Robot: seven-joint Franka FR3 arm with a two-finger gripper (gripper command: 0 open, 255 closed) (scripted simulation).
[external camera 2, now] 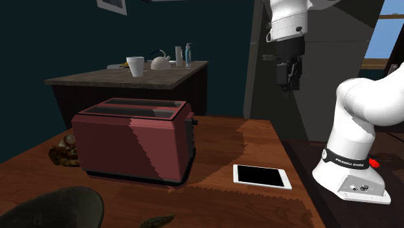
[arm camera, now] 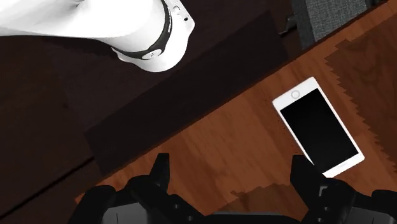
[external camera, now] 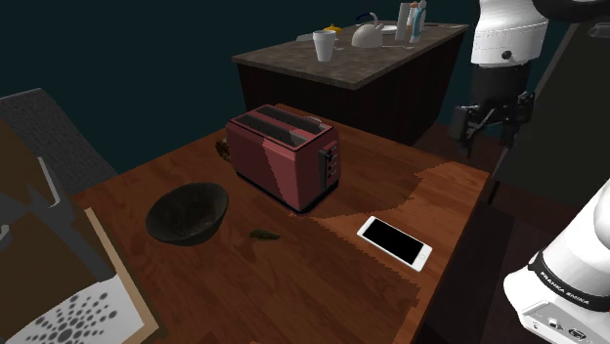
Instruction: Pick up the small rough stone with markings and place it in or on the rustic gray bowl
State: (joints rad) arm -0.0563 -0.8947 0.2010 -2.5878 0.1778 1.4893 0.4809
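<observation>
Hand (external camera 2: 289, 81) hangs high, fingers spread, well clear of the table (external camera: 391, 186). The mottled stone (external camera 2: 65, 150) sits tucked behind the red toaster (external camera: 283, 156) and is half hidden in the shoulder view. It looks best to carry clear of the toaster, then drop straight down. The gray bowl (external camera: 188, 212) stands near; the dark scrap (external camera: 262, 234) beside it is hard to make out.

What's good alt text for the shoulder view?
A red toaster sits on a wooden table, with a dark bowl toward the view's left and a white phone toward its right. Open black fingers hang above the table's right edge.
</observation>
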